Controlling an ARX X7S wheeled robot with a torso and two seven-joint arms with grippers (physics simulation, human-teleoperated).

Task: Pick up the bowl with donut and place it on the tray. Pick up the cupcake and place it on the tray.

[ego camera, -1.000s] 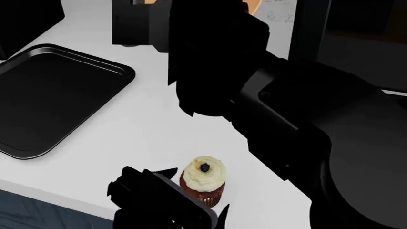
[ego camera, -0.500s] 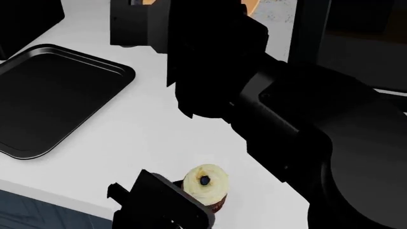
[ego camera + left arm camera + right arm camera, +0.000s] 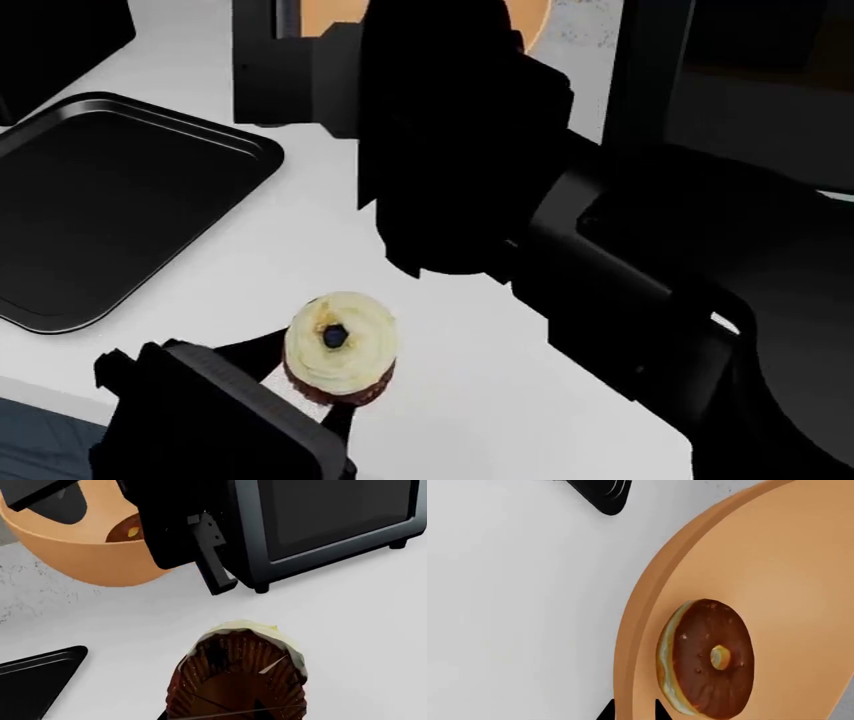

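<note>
My left gripper [image 3: 315, 386] is shut on the cupcake [image 3: 342, 343] by its brown ridged wrapper and holds it above the white counter, right of the black tray [image 3: 107, 200]. The wrapper fills the near part of the left wrist view [image 3: 240, 680]. My right gripper [image 3: 634, 711] has one fingertip on each side of the rim of the peach-orange bowl [image 3: 787, 555]. The chocolate donut [image 3: 710, 657] lies inside the bowl. In the head view my right arm hides most of the bowl [image 3: 527, 25]. The left wrist view shows the bowl [image 3: 80, 560] and the donut [image 3: 127, 530].
A black boxy oven [image 3: 320, 525] stands on the counter beside the bowl. My right arm [image 3: 601, 270] crosses the middle of the head view. The counter's near edge [image 3: 54, 385] runs just below the tray. A tray corner also shows in the left wrist view [image 3: 33, 680].
My left gripper closed on the cupcake, lifted it and carried it left toward the tray. My right arm shifted slightly, and more of the bowl shows at the far edge.
</note>
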